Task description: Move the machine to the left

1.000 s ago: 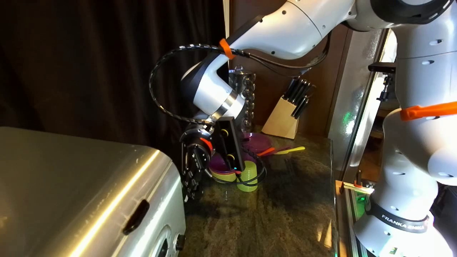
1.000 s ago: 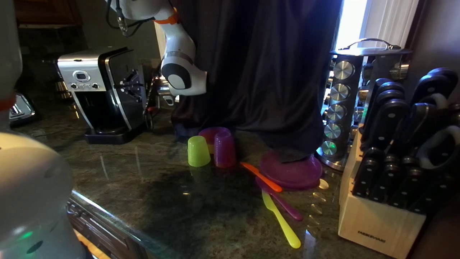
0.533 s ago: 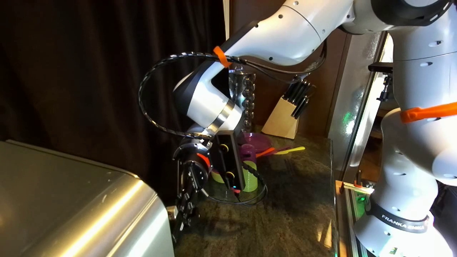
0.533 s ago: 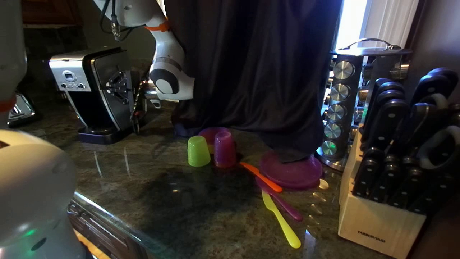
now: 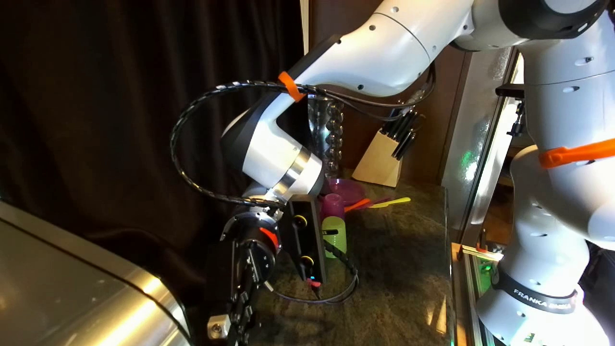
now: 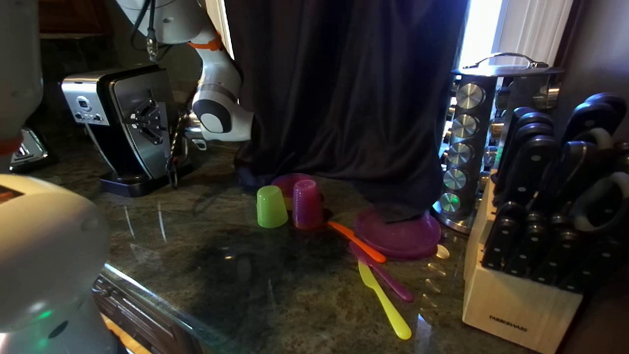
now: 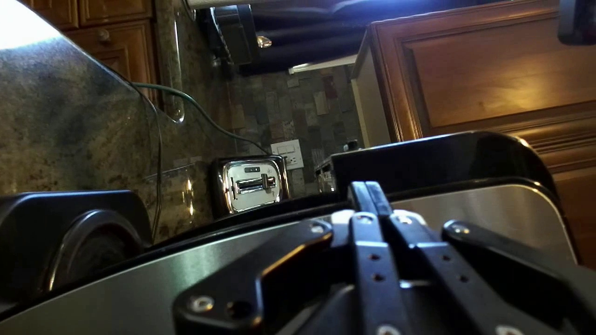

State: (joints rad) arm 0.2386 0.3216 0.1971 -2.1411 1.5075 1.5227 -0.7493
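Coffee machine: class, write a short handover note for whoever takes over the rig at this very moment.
Gripper: shut, holding nothing, at the side of the machine; exact contact unclear.
Machine: on the counter; in an exterior view, a toaster stands farther left.
Done: machine has shifted leftward in both exterior views over the last second.
Still to do: no end spot shows; probably more gentle pushing, minding the toaster.

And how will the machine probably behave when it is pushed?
Probably heavy: the machine is large and looks partly metal. It may slide, because its base rests on a glossy counter. A high push could tip it, as it looks taller than wide.
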